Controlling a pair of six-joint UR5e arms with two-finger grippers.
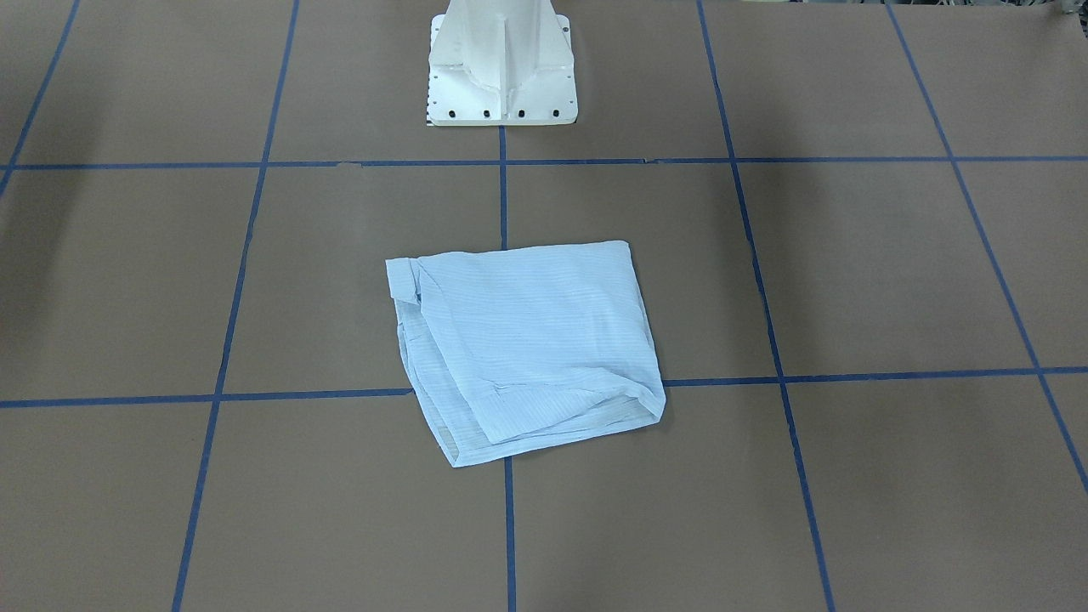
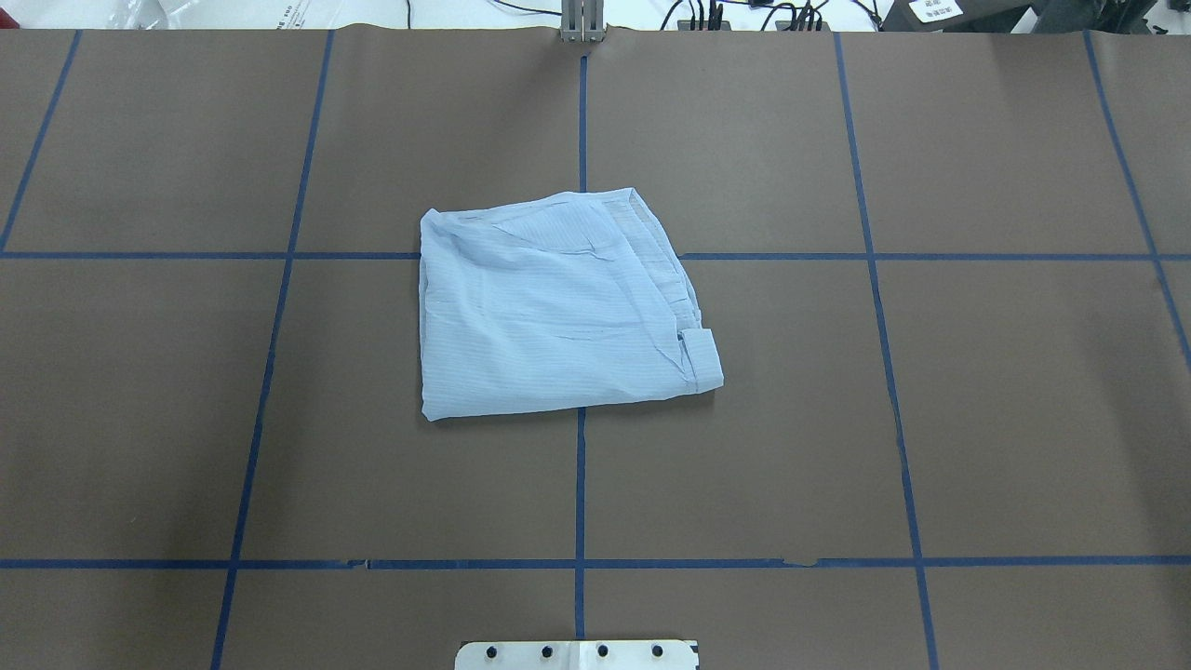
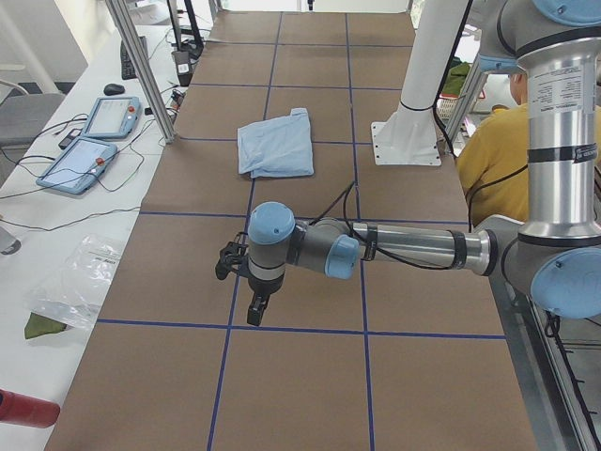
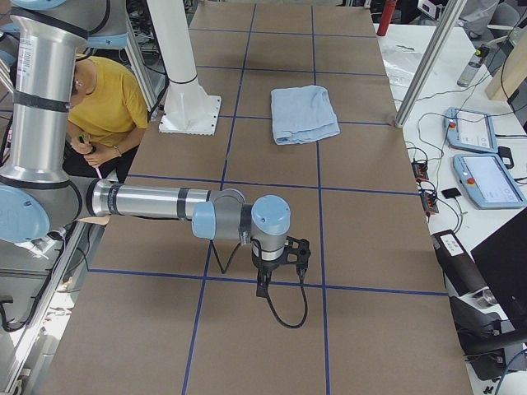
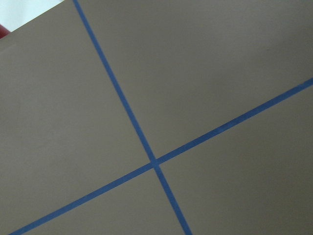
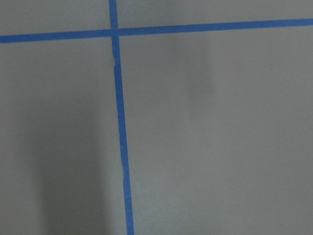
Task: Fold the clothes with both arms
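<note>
Counter (image 2: 1023, 419): you see a brown surface divided into squares by blue tape lines (image 2: 581, 484). Left arm (image 3: 413, 249) and right arm (image 4: 148, 200): each stretches out level and low over its own end of the counter. Pedestal (image 1: 503, 76): white, bolted at the robot's edge. Shirt (image 2: 549, 307): light blue and folded into a rough rectangle, it lies flat at mid-counter across a tape crossing, in front of the pedestal and well apart from both claws. Left claw (image 3: 246, 299) and right claw (image 4: 280, 276): each points down near a tape line. Each stands wide open.
</note>
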